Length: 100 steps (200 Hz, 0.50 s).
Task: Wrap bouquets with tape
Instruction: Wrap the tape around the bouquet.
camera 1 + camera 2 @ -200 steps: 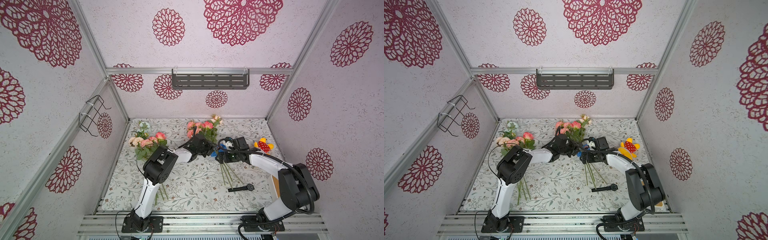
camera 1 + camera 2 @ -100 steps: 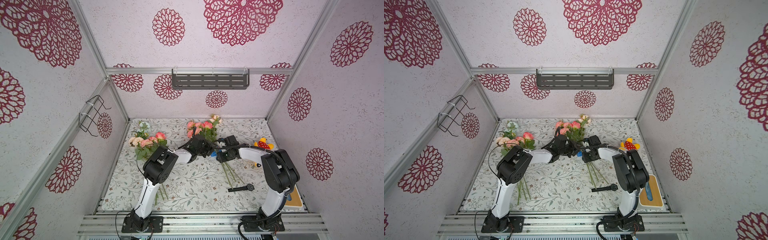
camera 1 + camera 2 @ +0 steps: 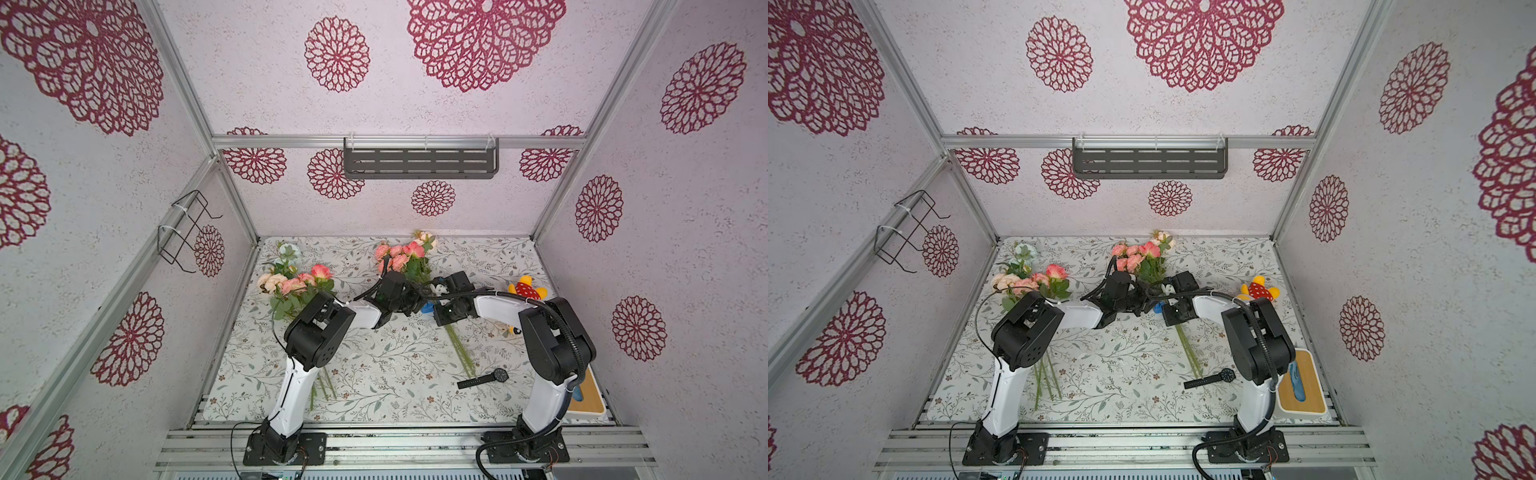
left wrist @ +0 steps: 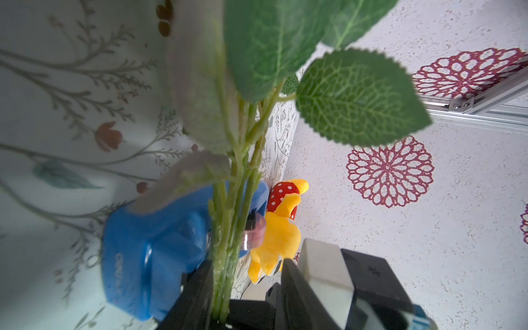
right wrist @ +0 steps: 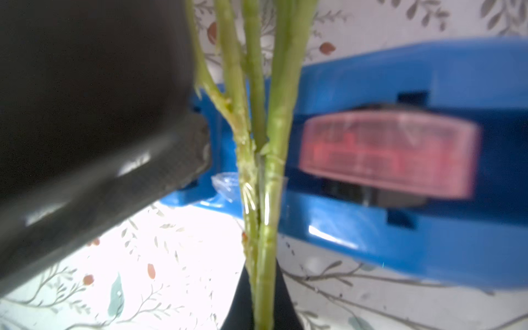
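Stems (image 5: 263,171) of the middle bouquet (image 3: 401,255) lie across the dispenser (image 4: 148,257), long axis running from blooms beyond it to cut ends on its near side. Clear tape (image 5: 257,197) already rings them right over the dispenser. Right gripper (image 5: 261,308) pinches them just near-side of it — closest to the tape; a second ago its jaws gaped. Left gripper (image 4: 243,274), bloom-side of the dispenser, stands part-spread, stems against one finger. Winding on likely means turning the bundle about that axis.

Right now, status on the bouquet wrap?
Right gripper shut on stems. Left gripper beside them, grip unclear. Clear tape stuck across stems. Blue dispenser right beside them.
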Tool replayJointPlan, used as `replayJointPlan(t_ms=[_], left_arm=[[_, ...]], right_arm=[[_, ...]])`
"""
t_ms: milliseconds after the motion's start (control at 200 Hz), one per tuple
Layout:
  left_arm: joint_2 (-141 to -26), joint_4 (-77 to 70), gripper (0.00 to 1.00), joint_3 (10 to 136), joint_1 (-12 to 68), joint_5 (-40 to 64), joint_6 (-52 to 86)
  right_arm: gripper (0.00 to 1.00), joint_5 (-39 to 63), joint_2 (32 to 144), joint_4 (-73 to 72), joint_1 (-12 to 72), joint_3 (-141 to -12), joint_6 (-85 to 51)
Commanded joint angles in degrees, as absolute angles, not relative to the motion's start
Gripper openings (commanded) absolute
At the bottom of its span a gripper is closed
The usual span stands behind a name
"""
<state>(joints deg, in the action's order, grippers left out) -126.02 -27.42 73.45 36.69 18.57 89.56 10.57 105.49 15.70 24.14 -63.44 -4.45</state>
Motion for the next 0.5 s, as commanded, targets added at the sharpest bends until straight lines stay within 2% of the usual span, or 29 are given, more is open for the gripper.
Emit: replayJointPlan(t_ms=[0,250,495], left_arm=[[-125.8,-23.5,0.44,72.7,35.9,17.1,89.7],[-126.2,-22.9,0.46,73.8,35.9,16.9,89.1],[-127.2,-19.9,0.53,77.3,36.2,17.7,86.3]], right_arm=[[0.0,14.5,100.8,18.5,23.9,-67.0,-3.4],[0.0,18.3,98.5,19.2,24.0,-67.3,-4.7],[0.0,20.6,97.7,17.5,25.3,-65.8,-5.9]])
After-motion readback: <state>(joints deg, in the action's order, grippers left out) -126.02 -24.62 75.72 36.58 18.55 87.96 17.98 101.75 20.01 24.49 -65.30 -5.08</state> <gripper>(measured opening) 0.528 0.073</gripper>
